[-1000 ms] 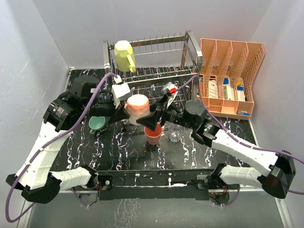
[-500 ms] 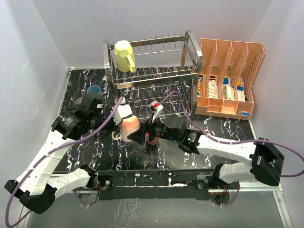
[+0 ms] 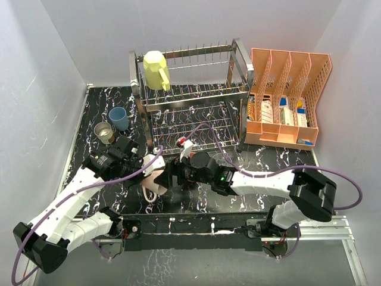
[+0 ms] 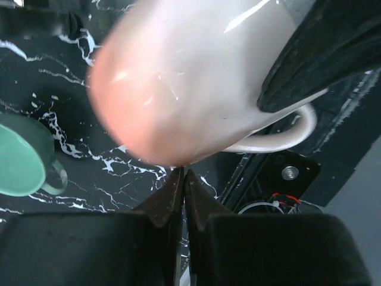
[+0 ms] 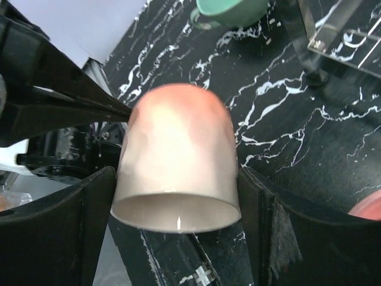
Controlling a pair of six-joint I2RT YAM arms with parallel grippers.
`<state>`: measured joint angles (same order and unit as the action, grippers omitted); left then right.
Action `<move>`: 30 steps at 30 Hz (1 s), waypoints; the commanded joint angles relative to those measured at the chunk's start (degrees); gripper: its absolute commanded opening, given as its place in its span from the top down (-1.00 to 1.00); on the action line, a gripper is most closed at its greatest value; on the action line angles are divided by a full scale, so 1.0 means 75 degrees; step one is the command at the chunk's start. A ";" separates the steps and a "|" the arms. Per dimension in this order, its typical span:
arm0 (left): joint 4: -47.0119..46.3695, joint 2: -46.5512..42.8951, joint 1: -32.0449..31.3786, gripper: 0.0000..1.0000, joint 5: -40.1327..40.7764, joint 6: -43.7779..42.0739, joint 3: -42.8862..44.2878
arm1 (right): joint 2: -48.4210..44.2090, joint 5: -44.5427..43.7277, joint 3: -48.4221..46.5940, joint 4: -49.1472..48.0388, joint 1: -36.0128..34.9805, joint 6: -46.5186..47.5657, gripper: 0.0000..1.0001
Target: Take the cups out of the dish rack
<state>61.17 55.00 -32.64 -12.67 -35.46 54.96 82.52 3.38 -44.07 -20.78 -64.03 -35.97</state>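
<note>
On rack, one mug (peach mug held)

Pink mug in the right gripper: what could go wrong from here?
1. The pink mug is clamped in the right gripper above the table; a slip could send it down onto the table.
2. The shut left gripper points straight at the mug; a nudge might knock it loose.
3. The green cup lies close by and could get clipped on set-down.
</note>
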 commanded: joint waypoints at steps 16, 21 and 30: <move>-0.1421 0.0076 0.0152 1.00 0.0108 0.0264 -0.1063 | 0.1147 -0.0693 -0.0833 -0.0478 -0.1039 0.0487 0.52; -0.1200 0.0158 0.0476 1.00 0.0047 0.0205 -0.0824 | 0.1108 -0.1394 -0.1117 0.0096 -0.1652 0.1144 0.38; -0.0142 0.0941 0.1242 0.58 -0.0757 -0.0512 0.0390 | 0.0676 -0.2104 -0.0989 0.0300 -0.2092 0.1543 0.21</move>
<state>56.55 58.85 -24.82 -12.84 -37.06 52.16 91.74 -12.38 -48.25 -14.26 -75.88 -31.20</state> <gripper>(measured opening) 0.088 0.377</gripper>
